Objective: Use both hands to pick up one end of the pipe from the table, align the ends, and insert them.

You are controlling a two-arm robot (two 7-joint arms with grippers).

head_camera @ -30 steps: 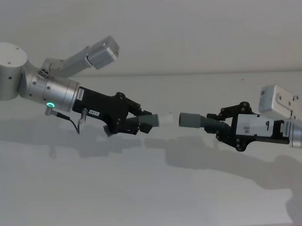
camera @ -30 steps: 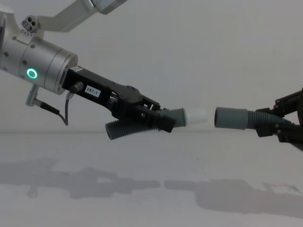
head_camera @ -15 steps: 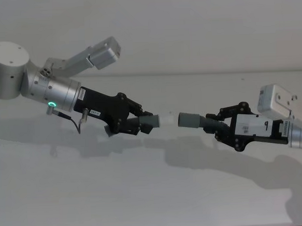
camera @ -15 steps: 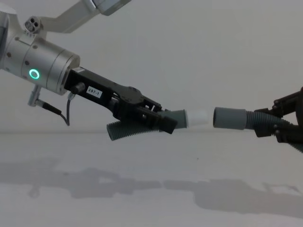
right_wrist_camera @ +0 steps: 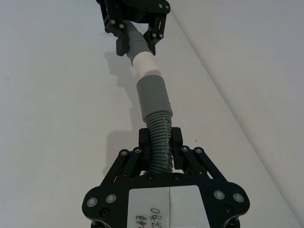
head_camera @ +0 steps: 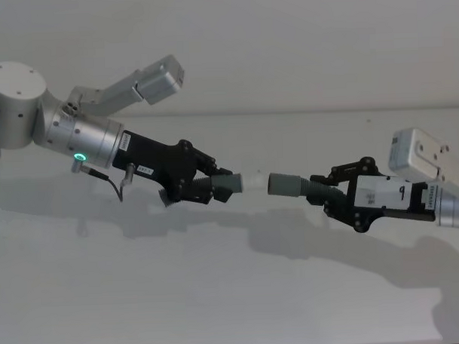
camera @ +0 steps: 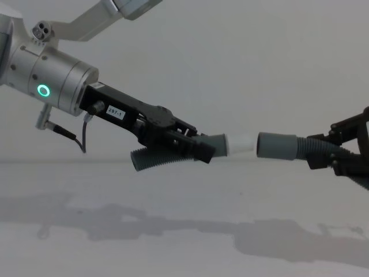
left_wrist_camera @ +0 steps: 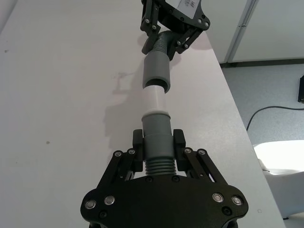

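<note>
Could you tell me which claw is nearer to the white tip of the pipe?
Left. The left claw grips the hose piece just behind the white tip; the right claw holds the other piece beyond its grey sleeve, farther away.

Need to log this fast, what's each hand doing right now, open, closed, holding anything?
Left hand: closed on the dark grey ribbed hose piece with the white tip.
Right hand: closed on the dark grey ribbed hose piece with the wide sleeve mouth.

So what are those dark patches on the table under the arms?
Shadows: in the head view the left pincer and right pincer cast soft grey shapes on the table; the chest view shows them fainter, lower down.
</note>
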